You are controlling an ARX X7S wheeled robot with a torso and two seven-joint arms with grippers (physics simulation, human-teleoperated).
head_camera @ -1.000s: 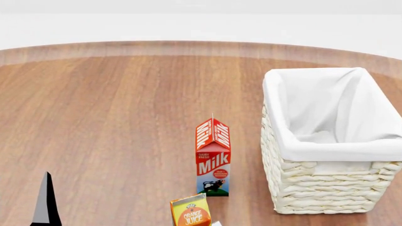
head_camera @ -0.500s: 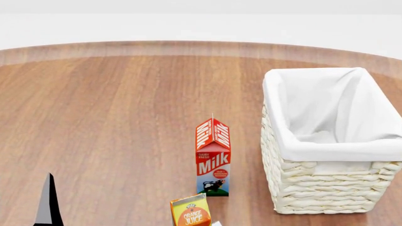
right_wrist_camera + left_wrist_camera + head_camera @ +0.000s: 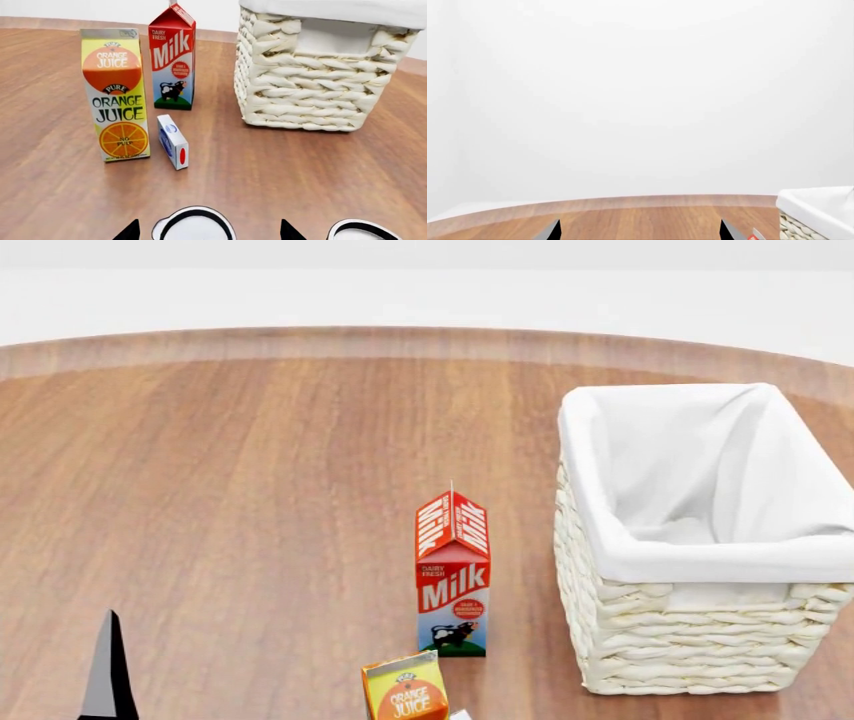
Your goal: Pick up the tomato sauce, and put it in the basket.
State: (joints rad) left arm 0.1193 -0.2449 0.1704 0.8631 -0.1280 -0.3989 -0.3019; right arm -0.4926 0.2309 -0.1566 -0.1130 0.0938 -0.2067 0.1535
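Note:
The tomato sauce does not show by its label. In the right wrist view two round pale can tops with dark rims sit at the lower edge; one top (image 3: 193, 226) lies between my right gripper's fingertips, the other top (image 3: 363, 231) is off to the side. I cannot tell which can is which. My right gripper (image 3: 208, 233) is open around the first top. The cream wicker basket (image 3: 694, 640) with a white liner stands at the table's right and also shows in the right wrist view (image 3: 313, 85). My left gripper (image 3: 639, 231) is open and empty; one fingertip (image 3: 110, 670) shows low left.
A red milk carton (image 3: 453, 575) stands left of the basket, with an orange juice carton (image 3: 404, 690) in front of it. In the right wrist view a small blue and white box (image 3: 173, 142) stands beside the juice carton (image 3: 115, 95). The round wooden table's (image 3: 240, 470) far edge curves behind.
The left gripper's fingertip in the head view has sunk slightly lower and shifted a little right. Nothing else has moved.

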